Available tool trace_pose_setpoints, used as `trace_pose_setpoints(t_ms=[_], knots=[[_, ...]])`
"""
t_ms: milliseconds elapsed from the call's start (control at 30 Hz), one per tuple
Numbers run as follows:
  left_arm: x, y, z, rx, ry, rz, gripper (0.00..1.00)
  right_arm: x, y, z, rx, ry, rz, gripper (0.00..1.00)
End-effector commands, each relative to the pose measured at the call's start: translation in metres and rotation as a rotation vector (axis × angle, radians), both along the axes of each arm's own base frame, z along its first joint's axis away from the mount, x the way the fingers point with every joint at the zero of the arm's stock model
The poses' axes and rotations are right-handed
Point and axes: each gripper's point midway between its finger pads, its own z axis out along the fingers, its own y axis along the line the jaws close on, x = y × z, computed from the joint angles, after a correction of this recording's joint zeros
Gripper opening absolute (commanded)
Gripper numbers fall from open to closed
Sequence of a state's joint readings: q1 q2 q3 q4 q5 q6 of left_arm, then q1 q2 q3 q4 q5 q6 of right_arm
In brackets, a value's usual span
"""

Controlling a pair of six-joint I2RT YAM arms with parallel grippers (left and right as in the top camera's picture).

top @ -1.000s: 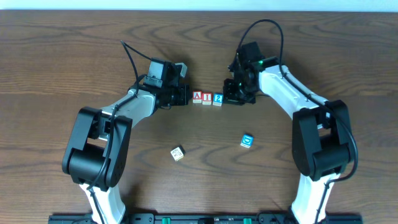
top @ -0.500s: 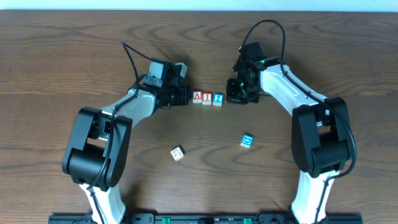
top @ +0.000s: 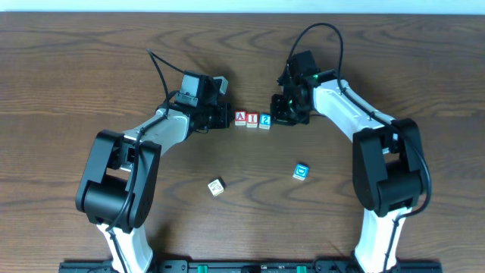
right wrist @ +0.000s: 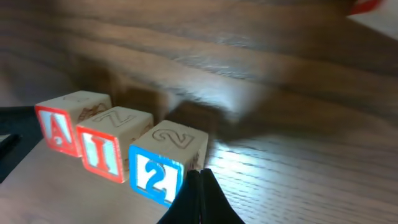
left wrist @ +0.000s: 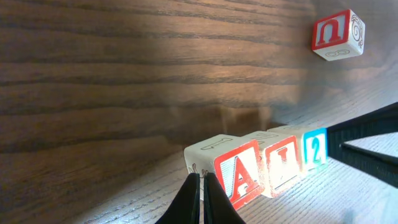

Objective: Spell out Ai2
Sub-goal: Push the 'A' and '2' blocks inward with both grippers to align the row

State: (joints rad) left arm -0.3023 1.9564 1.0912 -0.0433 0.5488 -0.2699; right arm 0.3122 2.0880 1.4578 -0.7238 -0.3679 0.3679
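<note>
Three wooden letter blocks stand in a row on the table: a red A block (top: 240, 117), a red I block (top: 251, 119) and a blue 2 block (top: 265, 120). The left wrist view shows the A block (left wrist: 233, 171), the I block (left wrist: 280, 160) and the 2 block (left wrist: 315, 149). The right wrist view shows the A block (right wrist: 61, 124), the I block (right wrist: 112, 143) and the 2 block (right wrist: 168, 158). My left gripper (left wrist: 200, 186) is shut and empty, its tips at the A block's left side. My right gripper (right wrist: 199, 180) is shut and empty, its tips at the 2 block's right side.
A blue-faced spare block (top: 301, 171) lies right of centre, and a pale spare block (top: 217, 186) lies near the middle front. A red n block (left wrist: 337, 34) shows far off in the left wrist view.
My right gripper has shifted slightly left, closer to the 2 block. The left arm and the blocks have not moved.
</note>
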Motion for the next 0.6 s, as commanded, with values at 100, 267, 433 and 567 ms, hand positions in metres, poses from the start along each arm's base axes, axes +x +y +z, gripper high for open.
trace_pose_setpoints(t_ms=[100, 267, 433, 567], knots=[[0.0029, -0.0045, 0.0001, -0.021, 0.007, -0.007, 0.06, -0.0014, 0.0102, -0.0051, 0.026, 0.026, 0.000, 0.01], [0.0018, -0.0042, -0.0006, -0.019, 0.013, -0.007, 0.06, -0.0016, 0.0103, -0.0051, 0.025, 0.026, 0.000, 0.01], [0.0011, -0.0051, -0.0003, -0.023, 0.015, -0.010, 0.06, -0.0008, 0.0106, -0.0050, 0.027, 0.023, 0.000, 0.01], [-0.0002, -0.0077, 0.0000, -0.025, 0.014, -0.017, 0.06, 0.0016, 0.0114, -0.0044, 0.030, 0.012, 0.001, 0.01]])
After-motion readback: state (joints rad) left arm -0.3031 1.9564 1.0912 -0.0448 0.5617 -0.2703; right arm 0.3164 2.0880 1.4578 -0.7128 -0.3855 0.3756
